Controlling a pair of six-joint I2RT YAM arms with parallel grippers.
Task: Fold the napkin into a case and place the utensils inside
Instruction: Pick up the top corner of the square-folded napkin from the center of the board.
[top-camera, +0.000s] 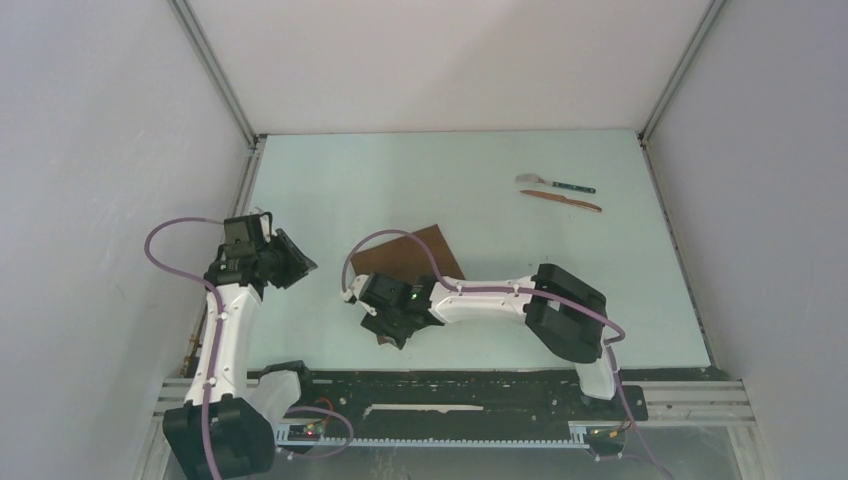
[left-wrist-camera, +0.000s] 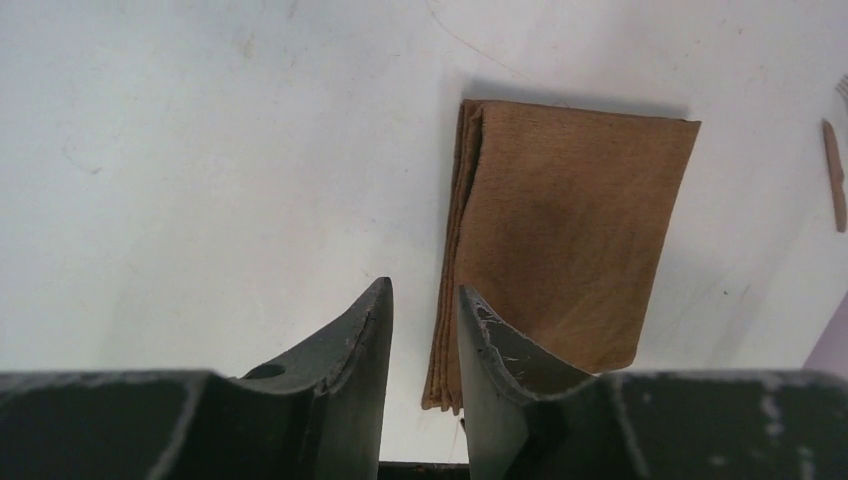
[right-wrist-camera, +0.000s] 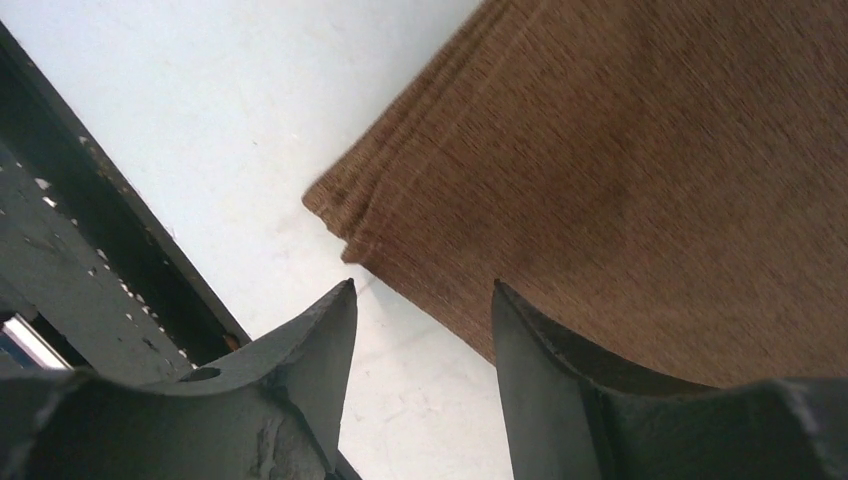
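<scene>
— Napkin (top-camera: 400, 258)?
— Folded, flat mid-table (top-camera: 330, 190). Right gripper (right-wrist-camera: 423, 288) is at its 6 o'clock corner, fingers partly apart, nothing pinched.
— Left gripper (top-camera: 303, 266)?
— Apart from the cloth, at its 9 o'clock; narrow gap, empty.
— Utensils (top-camera: 562, 200)?
— Side by side, 2 o'clock of the napkin, well clear.

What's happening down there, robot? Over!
Left end effector open, empty. Right end effector open over napkin corner. Napkin folded, flat. Utensils far right, apart from it.
</scene>
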